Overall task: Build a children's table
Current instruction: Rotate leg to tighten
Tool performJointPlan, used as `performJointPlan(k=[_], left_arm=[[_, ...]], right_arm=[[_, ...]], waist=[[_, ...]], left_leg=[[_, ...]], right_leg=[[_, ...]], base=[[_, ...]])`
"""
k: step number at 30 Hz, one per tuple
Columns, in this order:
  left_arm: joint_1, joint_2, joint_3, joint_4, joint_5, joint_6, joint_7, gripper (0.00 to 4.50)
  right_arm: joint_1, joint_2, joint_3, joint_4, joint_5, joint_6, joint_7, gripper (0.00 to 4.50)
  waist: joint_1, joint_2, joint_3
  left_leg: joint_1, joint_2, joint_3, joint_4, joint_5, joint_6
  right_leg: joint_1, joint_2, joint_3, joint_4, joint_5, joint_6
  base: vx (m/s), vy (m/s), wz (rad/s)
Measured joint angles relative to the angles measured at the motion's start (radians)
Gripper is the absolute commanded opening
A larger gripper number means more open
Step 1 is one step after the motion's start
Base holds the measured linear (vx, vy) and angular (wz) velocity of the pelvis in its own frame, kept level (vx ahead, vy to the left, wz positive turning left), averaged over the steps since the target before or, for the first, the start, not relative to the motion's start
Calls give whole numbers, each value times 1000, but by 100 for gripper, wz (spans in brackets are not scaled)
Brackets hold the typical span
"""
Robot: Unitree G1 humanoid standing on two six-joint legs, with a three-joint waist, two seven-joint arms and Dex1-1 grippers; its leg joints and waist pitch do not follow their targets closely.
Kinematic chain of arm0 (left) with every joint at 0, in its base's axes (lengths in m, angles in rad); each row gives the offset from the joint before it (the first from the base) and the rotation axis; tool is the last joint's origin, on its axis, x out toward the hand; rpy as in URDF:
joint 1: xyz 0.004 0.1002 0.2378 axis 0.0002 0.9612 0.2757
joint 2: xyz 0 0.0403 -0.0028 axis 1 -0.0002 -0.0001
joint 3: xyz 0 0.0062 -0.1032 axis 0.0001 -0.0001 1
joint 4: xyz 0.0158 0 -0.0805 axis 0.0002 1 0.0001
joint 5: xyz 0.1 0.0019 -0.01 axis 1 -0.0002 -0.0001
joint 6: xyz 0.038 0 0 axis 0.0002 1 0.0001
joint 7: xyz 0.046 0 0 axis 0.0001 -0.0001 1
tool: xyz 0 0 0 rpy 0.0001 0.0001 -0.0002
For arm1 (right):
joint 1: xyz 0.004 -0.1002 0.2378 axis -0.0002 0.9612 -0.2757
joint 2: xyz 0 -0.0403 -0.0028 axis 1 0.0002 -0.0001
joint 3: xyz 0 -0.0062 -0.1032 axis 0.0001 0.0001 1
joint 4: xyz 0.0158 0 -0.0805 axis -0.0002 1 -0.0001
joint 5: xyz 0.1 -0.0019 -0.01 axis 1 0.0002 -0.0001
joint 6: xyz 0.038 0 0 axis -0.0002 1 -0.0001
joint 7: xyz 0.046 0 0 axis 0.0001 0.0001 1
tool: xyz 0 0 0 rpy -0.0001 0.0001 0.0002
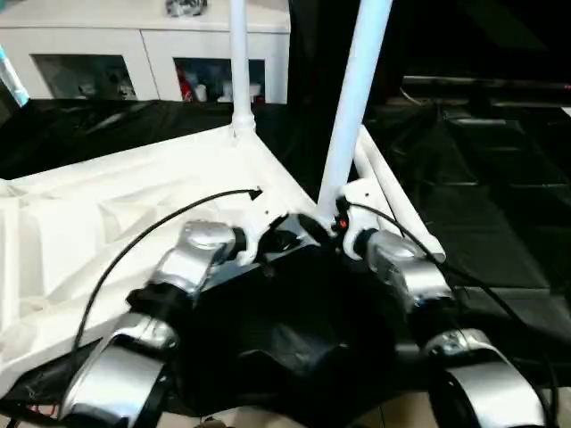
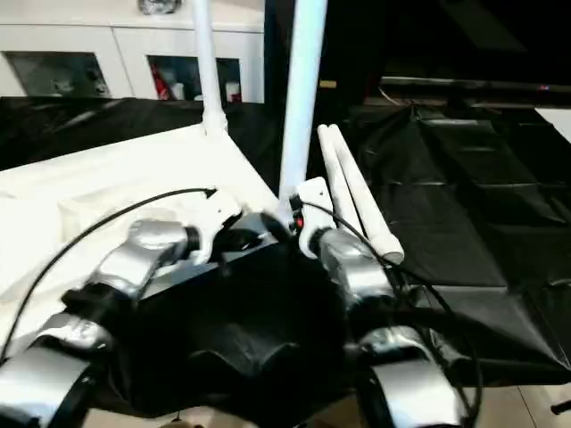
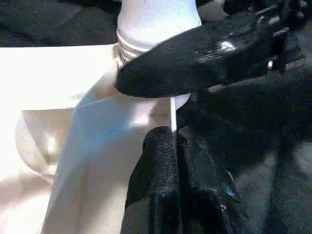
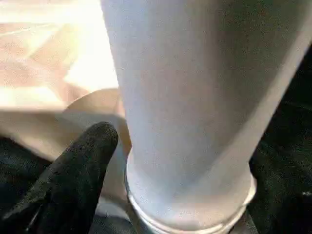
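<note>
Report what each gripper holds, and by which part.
The left gripper is shut on the tabletop's corner rim; the right gripper sits at the near standing leg's threaded base, holding nothing.

A black cloth (image 1: 500, 178) covers the worktop, spreading out beyond and to the right of the right end effector (image 1: 332, 218) in crumpled folds. Well beyond both end effectors stands a white cabinet (image 1: 152, 40) with glass doors, small red and pale items dimly visible behind the panes. A thin black cable (image 1: 134, 241) arcs just beside the left end effector (image 1: 281, 234).
</note>
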Motion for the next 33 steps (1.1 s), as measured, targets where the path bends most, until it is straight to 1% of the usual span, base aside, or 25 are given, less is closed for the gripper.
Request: performJointPlan(k=[6,11,12,13,16,17,18,19,21,22,25,29,33], left_arm=[[56,64,-18,-84,-30,-13,-146,0],[89,98,-27,-139,-54,-4,-239,0],[92,102,-29,-143,-57,-3,-247,0],[99,108,-29,-155,-59,0,-258,0],[111,118,-31,-175,-63,8,-281,0],[116,125,-31,-184,-69,14,-289,0],[119,129,-32,-190,-72,21,-295,0],[123,133,-32,-197,-76,26,-301,0],[125,135,-33,-201,-77,29,-304,0],[125,135,-33,-202,-77,30,-303,0],[121,120,-30,-188,-66,30,-267,0],[86,81,-22,-127,-49,32,-176,0],[16,2,-3,-34,-24,72,-26,0]], right_arm=[[64,-88,67,-105,17,2,256,390],[98,-142,102,-179,49,34,411,390],[102,-146,105,-188,50,37,424,375],[108,-149,108,-200,51,42,438,375],[114,-157,114,-207,51,43,466,355],[114,-157,115,-207,53,43,474,332],[114,-156,116,-207,54,44,481,332],[114,-156,116,-207,58,47,488,321],[114,-156,116,-207,62,56,488,310],[114,-155,116,-207,64,58,486,291],[121,-142,107,-207,60,59,434,281],[97,-97,74,-153,37,59,272,276],[24,-29,16,-45,23,62,29,275]], waist=[[9,0,0],[25,0,0],[27,0,0],[28,0,0],[29,0,0],[29,0,0],[29,0,0],[29,0,0],[29,0,0],[28,0,0],[28,0,0],[25,0,0],[12,0,0]], left_leg=[[0,0,0,0,0,0],[0,0,0,1,0,0],[1,0,0,1,0,0],[0,0,0,1,0,0],[0,0,0,1,0,0],[0,0,0,1,0,0],[0,0,0,1,0,0],[0,0,0,1,0,0],[0,0,0,1,0,0],[0,0,0,1,0,0],[1,0,0,1,0,0],[4,0,0,2,1,0],[6,0,0,4,1,0]], right_leg=[[0,0,0,0,0,0],[0,0,0,0,-2,4],[0,0,0,0,-3,4],[0,0,0,0,-3,4],[0,0,0,0,-3,4],[0,0,0,0,-3,4],[0,0,0,0,-3,4],[0,0,0,0,-3,4],[0,0,0,0,-2,4],[0,0,0,0,-2,4],[0,0,0,1,-2,4],[2,0,1,1,-2,4],[4,0,1,1,-2,4]], base=[[0,0,0],[0,0,0],[0,0,0],[0,0,0],[0,0,0],[0,0,0],[0,0,0],[0,0,0],[0,0,0],[0,0,0],[0,0,0],[0,0,0],[0,0,0]])
